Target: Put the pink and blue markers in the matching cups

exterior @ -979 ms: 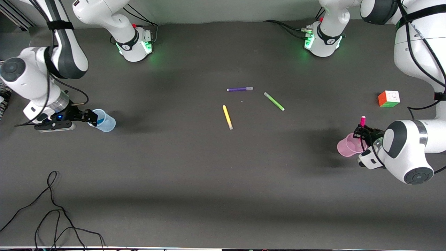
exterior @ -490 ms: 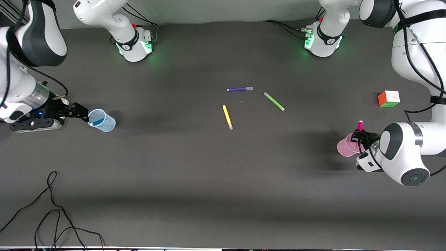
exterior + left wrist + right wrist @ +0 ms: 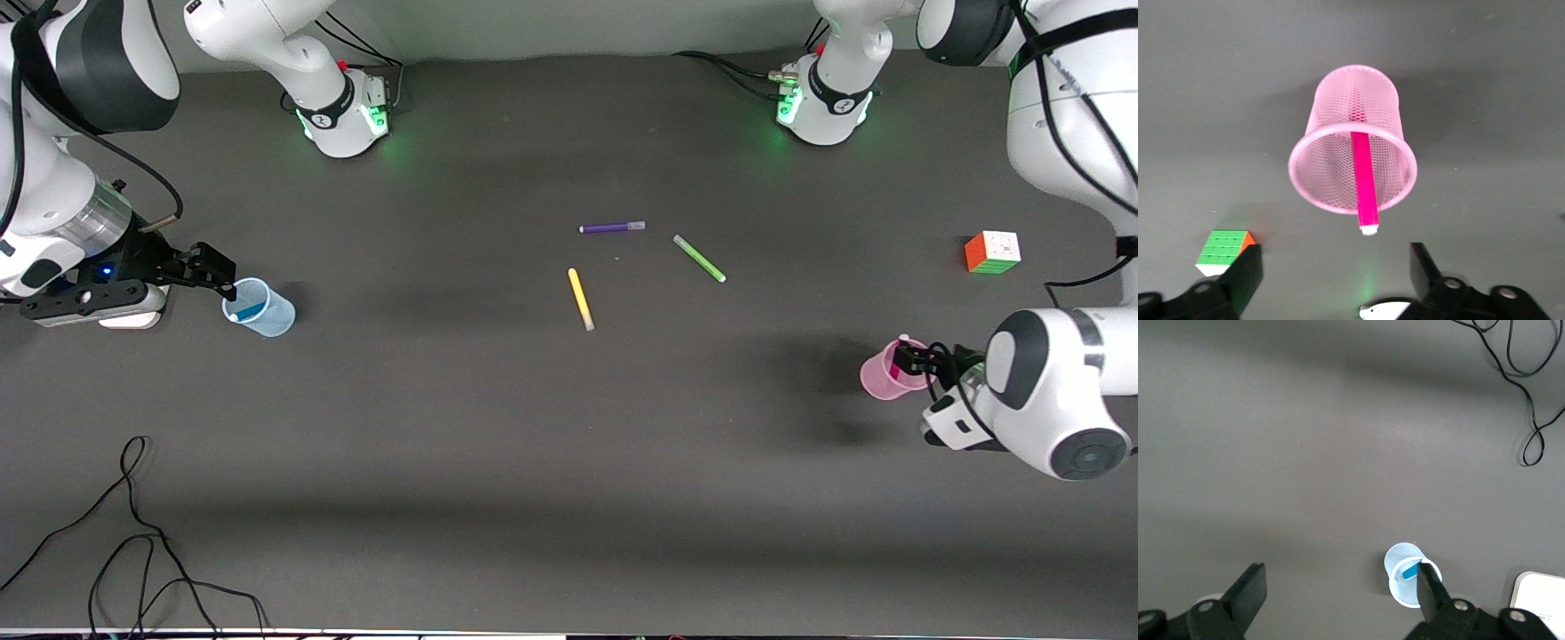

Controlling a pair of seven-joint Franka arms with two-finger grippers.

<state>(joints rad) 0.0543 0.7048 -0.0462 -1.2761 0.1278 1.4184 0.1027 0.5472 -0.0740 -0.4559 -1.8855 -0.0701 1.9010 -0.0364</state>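
The pink marker (image 3: 1365, 187) stands tilted in the pale pink mesh cup (image 3: 1328, 133), its pale end resting over the rim. My left gripper (image 3: 1335, 273) is open and empty just above that cup; in the front view it (image 3: 905, 360) is over the pink cup (image 3: 876, 378) at the left arm's end of the table. The blue marker (image 3: 1409, 571) lies inside the pale blue cup (image 3: 1399, 557). My right gripper (image 3: 1338, 593) is open and empty high above the table; in the front view it (image 3: 220, 274) is by the blue cup (image 3: 271, 320).
A purple marker (image 3: 612, 228), a green marker (image 3: 700, 259) and a yellow marker (image 3: 581, 299) lie mid-table. A colour cube (image 3: 992, 252) sits farther from the front camera than the pink cup, and it also shows in the left wrist view (image 3: 1223, 243). A black cable (image 3: 133, 542) lies near the table's front edge.
The left gripper held the pink marker upright over the pink cup; it has let go and the marker now sits in the cup. The right gripper has drawn back from the blue cup.
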